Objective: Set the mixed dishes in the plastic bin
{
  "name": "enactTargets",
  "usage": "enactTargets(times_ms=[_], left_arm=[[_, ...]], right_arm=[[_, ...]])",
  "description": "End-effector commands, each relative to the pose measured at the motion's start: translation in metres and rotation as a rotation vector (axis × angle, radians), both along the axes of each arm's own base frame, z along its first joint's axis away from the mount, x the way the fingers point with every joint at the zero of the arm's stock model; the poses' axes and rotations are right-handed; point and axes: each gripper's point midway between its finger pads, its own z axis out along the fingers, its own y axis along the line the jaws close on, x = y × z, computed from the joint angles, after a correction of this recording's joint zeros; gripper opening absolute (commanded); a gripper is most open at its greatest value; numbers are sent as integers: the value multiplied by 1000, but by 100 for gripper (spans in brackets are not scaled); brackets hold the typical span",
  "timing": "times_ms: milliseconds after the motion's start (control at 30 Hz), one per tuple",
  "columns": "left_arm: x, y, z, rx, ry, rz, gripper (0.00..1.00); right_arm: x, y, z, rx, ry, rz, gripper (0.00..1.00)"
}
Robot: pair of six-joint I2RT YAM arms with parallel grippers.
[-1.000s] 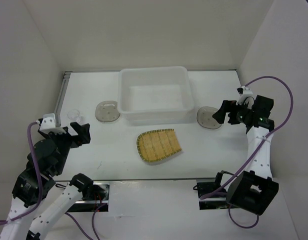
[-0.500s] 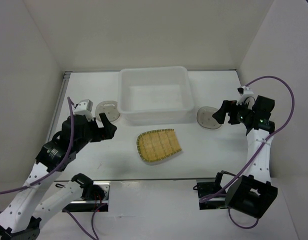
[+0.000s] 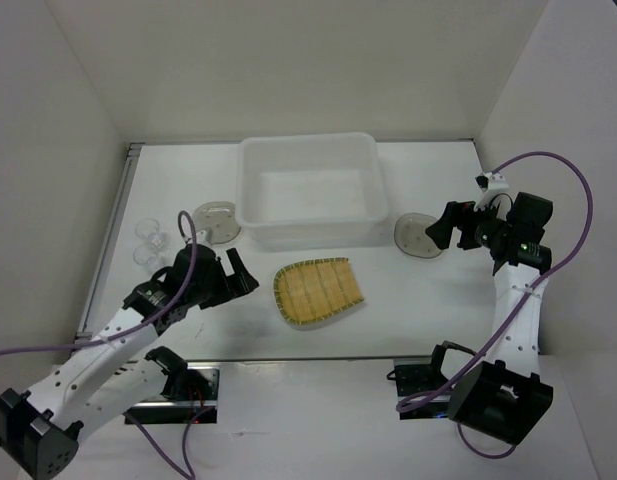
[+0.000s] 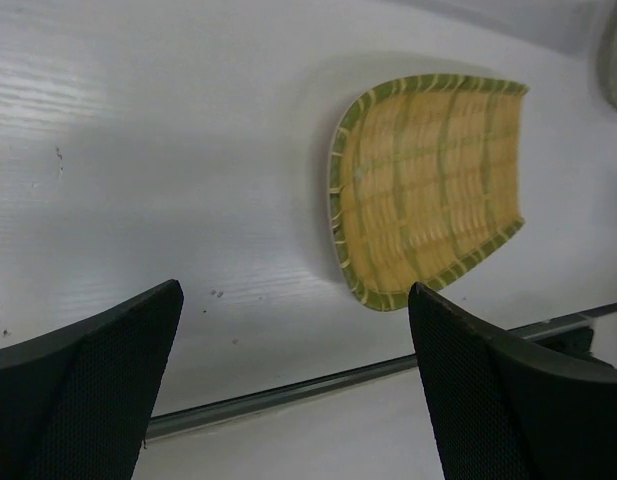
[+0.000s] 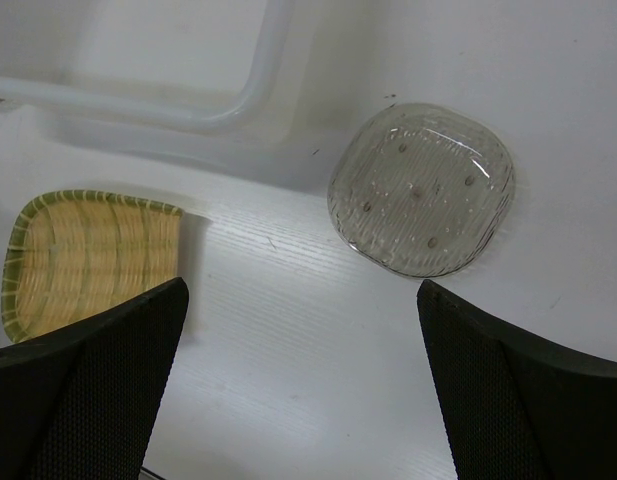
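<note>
A: How does the tan-yellow fan-shaped plate with the grid pattern [image 3: 318, 291] look?
B: Straw-yellow squares crossed by greenish lines, inside a green-and-cream striped rim. It lies flat, face up, on the white table [image 3: 408, 310].
A: Where is it, taken from the large translucent white plastic bin [image 3: 313, 232]?
B: Just in front of the bin's front wall, near its middle, with a bare strip of table between them.
A: And its heading?
B: Its long axis runs roughly along that front wall, a little skewed. The broader rounded end faces the side of the bin's left-front corner. The shorter, straighter end faces the side of the right-front corner.
A: The other dishes?
B: One small round smoky-grey translucent dish [image 3: 216, 221] sits beside the bin's left-front corner, and a second smoky-grey dish [image 3: 418, 236] sits beside the right-front corner. Tiny clear cups lie further left of the bin, too faint to make out in detail.
A: The grippers?
B: The left gripper [image 3: 242, 273] hangs in front of the bin's left-front corner, just beside the plate's rounded end, fingers spread wide and gripping nothing. The right gripper [image 3: 438, 224] is at the second dish's edge away from the bin, likewise spread wide and empty.
</note>
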Motion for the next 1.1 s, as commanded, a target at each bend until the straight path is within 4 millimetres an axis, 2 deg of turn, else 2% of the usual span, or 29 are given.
enactTargets(times_ms=[0,67,167,300,467,700,1067], left_arm=[[16,-16,3,-19,-38,19,100],[21,-17,-1,-2,-38,28,100],[29,-27,-18,18,4,10,100],[29,-37,-46,34,53,-13,100],[33,-48,-64,47,59,-31,100],[42,-58,-80,50,85,-44,100],[46,-96,-98,-8,117,-110,100]], right_arm=[[-1,5,10,-16,-54,31,100],[-1,5,10,-16,-55,31,100],[-1,5,10,-16,-55,31,100],[-1,5,10,-16,-55,31,100],[-1,5,10,-16,-55,31,100],[-1,5,7,-12,-46,31,100],[-1,5,7,-12,-46,31,100]])
